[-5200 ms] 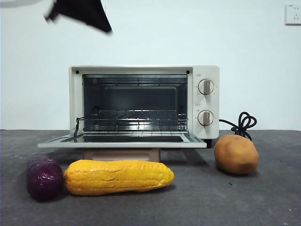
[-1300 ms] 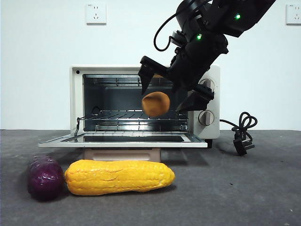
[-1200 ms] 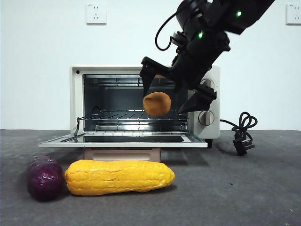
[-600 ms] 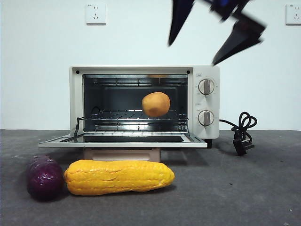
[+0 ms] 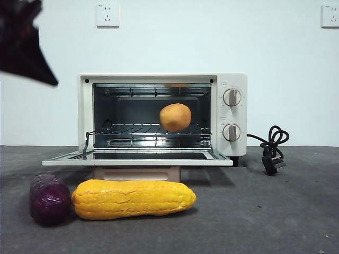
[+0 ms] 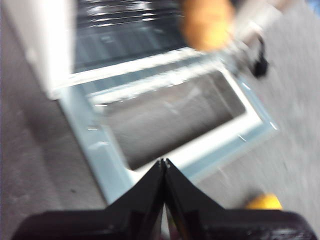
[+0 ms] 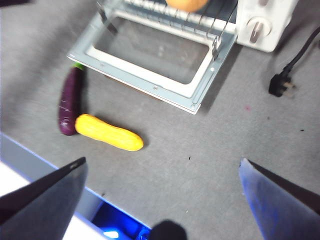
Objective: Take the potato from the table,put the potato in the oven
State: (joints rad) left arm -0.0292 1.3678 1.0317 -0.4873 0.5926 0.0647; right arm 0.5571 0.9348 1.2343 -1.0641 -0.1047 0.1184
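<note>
Tan-brown potato (image 5: pixel 175 117), cream-white oven (image 5: pixel 231 114) with dark interior, yellow corn (image 5: pixel 133 199), purple vegetable (image 5: pixel 50 199), speckled grey table (image 5: pixel 275 211).

A plain white wall (image 5: pixel 169 37) fills the upper half of the front view, evenly lit and without visible shadows of note. Two white wall sockets are mounted on it: one socket (image 5: pixel 107 15) toward the upper left of the frame, the other socket (image 5: pixel 330 16) cut by the upper right corner. Along the middle of the frame the wall meets a dark grey, speckled surface in a straight horizontal line. In the right wrist view, a pale strip (image 7: pixel 45 172) runs along the lower left edge, with a blue glow (image 7: pixel 112 225) beside it at the bottom.
</note>
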